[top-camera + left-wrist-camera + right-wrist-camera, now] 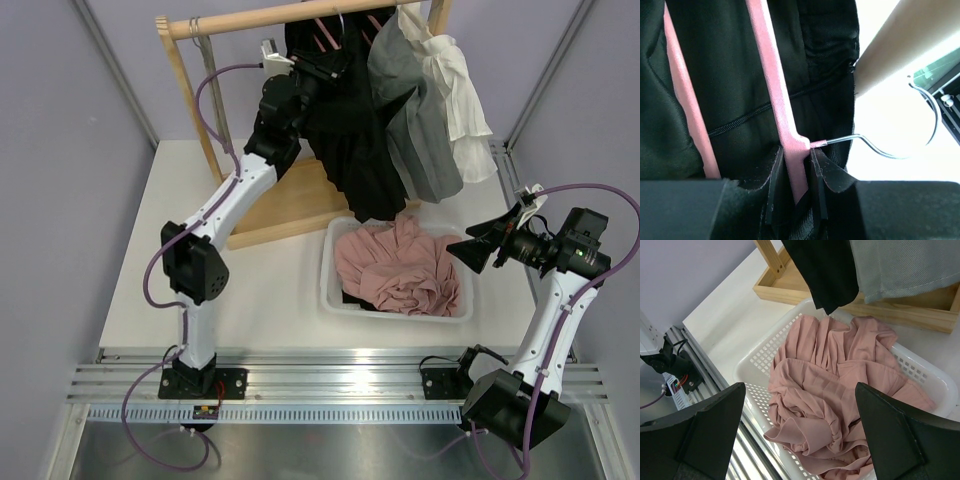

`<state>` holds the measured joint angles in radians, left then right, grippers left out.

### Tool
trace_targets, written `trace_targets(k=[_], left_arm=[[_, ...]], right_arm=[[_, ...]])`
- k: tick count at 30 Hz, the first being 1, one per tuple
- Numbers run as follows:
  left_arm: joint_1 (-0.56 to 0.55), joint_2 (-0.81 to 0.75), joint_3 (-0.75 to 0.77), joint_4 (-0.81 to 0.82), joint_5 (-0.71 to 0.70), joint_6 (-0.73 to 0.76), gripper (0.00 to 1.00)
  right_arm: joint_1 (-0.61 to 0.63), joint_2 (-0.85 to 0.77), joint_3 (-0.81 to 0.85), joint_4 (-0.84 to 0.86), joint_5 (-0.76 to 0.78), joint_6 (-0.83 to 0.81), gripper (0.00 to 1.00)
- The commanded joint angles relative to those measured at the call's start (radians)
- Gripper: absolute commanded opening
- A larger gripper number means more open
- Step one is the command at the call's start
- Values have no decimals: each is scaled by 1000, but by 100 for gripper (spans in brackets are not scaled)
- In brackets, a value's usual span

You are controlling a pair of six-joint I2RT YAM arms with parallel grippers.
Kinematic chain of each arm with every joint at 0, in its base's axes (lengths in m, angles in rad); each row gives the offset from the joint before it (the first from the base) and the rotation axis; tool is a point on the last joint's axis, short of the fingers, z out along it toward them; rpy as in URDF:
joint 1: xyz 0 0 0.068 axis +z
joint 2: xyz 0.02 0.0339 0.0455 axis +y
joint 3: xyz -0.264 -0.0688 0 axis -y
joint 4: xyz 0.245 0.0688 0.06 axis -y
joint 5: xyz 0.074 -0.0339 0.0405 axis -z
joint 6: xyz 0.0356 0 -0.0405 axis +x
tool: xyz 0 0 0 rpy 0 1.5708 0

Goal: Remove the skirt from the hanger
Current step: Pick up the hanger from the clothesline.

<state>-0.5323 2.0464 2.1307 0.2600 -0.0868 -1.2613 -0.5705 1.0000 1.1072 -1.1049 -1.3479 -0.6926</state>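
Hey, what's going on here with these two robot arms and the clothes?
The left gripper is up at the rack, shut on the pink hanger that carries the black skirt. The skirt is not off the hanger yet; it hangs beside a grey garment and a white garment. The right gripper is open and holds nothing, by the right side of the basket, which has a pink garment in it.

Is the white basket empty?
No, a crumpled pink cloth lies piled inside the white basket, covering most of its floor.
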Motion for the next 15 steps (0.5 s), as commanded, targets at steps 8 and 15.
trace_targets(k=[8, 15], left_arm=[[-6, -233, -215, 232, 70, 11, 0], [-6, -354, -394, 252, 125, 17, 0]], right_arm=[[-3, 2, 34, -10, -25, -18, 99], [-5, 2, 33, -19, -30, -27, 100]])
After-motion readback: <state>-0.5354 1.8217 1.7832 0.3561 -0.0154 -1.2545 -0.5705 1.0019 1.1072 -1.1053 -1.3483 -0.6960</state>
